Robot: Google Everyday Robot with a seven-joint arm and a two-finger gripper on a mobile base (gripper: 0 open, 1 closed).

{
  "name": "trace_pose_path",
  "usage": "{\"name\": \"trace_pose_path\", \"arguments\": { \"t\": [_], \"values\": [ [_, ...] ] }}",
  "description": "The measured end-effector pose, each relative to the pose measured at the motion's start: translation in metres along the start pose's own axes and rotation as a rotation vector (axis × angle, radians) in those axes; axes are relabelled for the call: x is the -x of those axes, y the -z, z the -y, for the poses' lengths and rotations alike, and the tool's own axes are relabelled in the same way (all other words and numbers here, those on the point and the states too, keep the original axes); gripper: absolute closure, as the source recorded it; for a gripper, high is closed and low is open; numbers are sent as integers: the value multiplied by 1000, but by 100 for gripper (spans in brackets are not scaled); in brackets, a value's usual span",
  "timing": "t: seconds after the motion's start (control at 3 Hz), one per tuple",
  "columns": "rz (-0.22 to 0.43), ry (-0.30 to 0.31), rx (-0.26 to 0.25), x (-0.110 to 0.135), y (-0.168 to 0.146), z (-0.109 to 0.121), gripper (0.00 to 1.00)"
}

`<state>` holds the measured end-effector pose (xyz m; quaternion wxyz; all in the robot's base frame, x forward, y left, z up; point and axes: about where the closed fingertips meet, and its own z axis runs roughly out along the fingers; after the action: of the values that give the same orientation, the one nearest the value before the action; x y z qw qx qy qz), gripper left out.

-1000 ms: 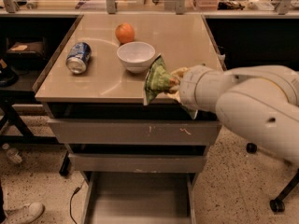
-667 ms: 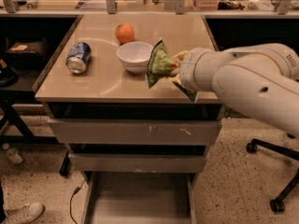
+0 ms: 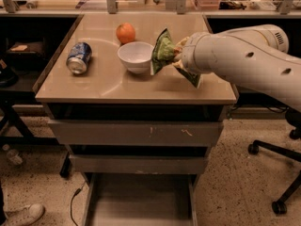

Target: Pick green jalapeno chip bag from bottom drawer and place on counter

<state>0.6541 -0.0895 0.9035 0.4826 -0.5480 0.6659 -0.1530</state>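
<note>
- The gripper (image 3: 178, 51) is over the right half of the table (image 3: 141, 91), at the end of the big white arm (image 3: 240, 60) that reaches in from the right
- Its fingers are clenched on the green chip bag (image 3: 163, 51); the bag stands on edge at the arm's tip, and the wrist hides most of the fingers themselves
- The chip bag is just right of the white bowl (image 3: 135, 56), very near its rim; whether the two touch cannot be told, nor whether the bag's lower corner is already on the table
- The bottom drawer (image 3: 141, 201) is pulled out below with nothing showing in it, so the pick looks done and the placing step is in hand
- An orange (image 3: 125, 33) sits behind the bowl and a blue can (image 3: 78, 58) lies on its side at far left, both well apart from the bag
- The next move, as I judge it, calls for lowering the bag onto the bare patch right of the bowl, then letting go and lifting clear
- The risk is nudging the bowl, or the light, crinkly bag tipping over once it is let go
</note>
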Motion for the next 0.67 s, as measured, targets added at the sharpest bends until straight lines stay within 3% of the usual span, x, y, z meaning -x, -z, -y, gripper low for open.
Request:
{"name": "trace_pose_path", "arguments": {
  "t": [0.67],
  "values": [
    [-58,-46,40,-32,-31,-4,100]
  ]
}}
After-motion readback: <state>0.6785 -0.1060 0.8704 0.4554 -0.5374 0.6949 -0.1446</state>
